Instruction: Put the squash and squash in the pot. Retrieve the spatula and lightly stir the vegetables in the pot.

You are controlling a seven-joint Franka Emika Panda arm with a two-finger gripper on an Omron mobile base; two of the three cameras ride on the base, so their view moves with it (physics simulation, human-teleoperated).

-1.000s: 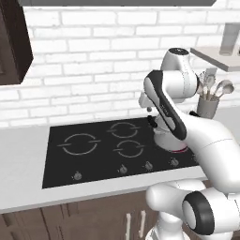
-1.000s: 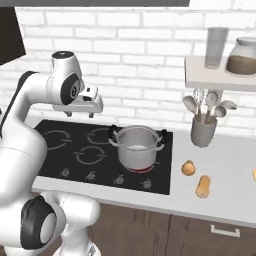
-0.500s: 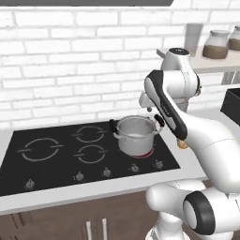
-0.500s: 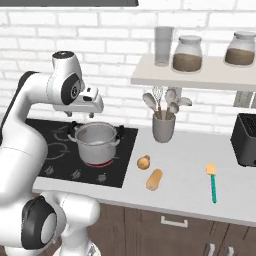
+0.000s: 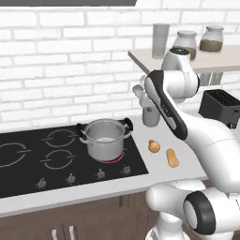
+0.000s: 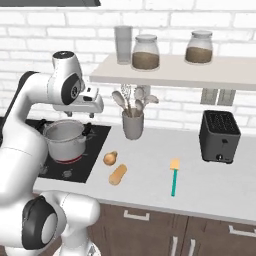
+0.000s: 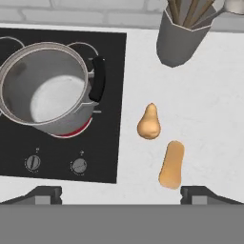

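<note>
Pincer: the gripper (image 7: 121,193) hangs high above the counter with its jaws spread wide, released, nothing between them.
Pear-shaped squash (image 7: 148,122): it lies on the white counter (image 6: 150,165) under the pincer, a little ahead of the fingertips (image 7: 45,194), just beside the edge of the black cooktop (image 7: 57,157).
Long squash (image 7: 171,164): it lies on the counter nearer to the pincer than the first one, close to it but not touching.
Pot (image 7: 45,95): it stands on the cooktop, below the pincer and to its left in the hand view; it is empty inside.
Spatula (image 6: 174,177): it lies flat on the counter, well apart from the pincer, between the squashes and the toaster (image 6: 219,136).
Utensil cup (image 7: 183,35): grey, it stands beyond both squashes, near the brick wall.
</note>
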